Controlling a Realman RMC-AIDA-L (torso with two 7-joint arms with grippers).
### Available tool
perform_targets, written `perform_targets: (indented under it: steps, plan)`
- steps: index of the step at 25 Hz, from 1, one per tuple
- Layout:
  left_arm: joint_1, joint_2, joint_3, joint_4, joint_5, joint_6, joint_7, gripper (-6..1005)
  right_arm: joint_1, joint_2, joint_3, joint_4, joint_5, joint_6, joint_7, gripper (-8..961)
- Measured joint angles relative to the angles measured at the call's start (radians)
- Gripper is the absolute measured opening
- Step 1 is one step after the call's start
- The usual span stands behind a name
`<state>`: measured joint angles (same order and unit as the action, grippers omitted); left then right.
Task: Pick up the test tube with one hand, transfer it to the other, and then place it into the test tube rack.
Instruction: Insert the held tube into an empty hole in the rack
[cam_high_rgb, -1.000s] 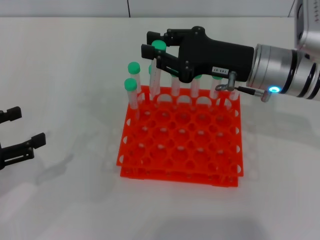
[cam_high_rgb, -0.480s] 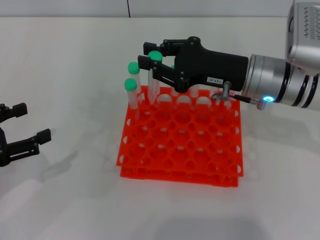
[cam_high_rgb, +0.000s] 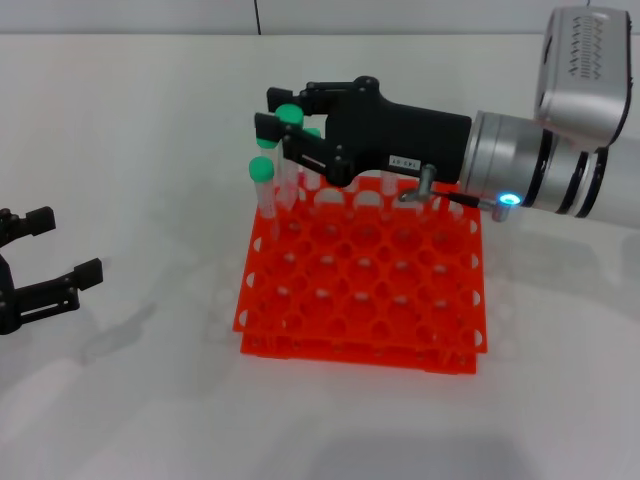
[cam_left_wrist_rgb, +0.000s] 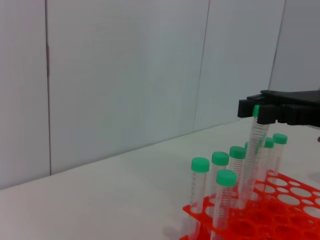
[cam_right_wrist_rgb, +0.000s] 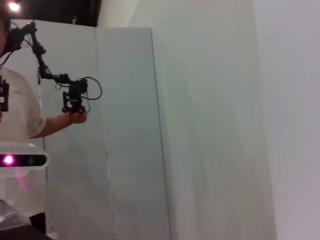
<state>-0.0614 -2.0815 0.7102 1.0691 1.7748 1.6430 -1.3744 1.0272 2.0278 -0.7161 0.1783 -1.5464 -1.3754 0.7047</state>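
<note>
Handover done. Right gripper (cam_high_rgb: 272, 112) pinching tube (cam_high_rgb: 290, 150) over rack (cam_high_rgb: 362, 290), far edge; not yet in. Left gripper (cam_high_rgb: 45, 262) spread, left edge.

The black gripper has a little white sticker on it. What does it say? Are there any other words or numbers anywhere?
White label on the right gripper: has dark print, but too small to read.
Held test tube: fine scale marks down its side, too blurred to read.
Test tube rack: no readable text.
Left gripper: no label showing.
Nothing else readable in any view.
</note>
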Motion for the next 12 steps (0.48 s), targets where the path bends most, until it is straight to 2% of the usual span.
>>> perform_targets:
  steps: [5, 12]
  plan:
    - [0.000, 0.000, 0.000, 0.000, 0.000, 0.000, 0.000, 893, -0.009, 0.000, 0.195, 0.001, -0.208, 0.022, 0.000, 320]
    - [-0.001, 0.000, 0.001, 0.000, 0.000, 0.000, 0.000, 894, -0.015, 0.000, 0.237, 0.002, -0.265, 0.042, -0.001, 324]
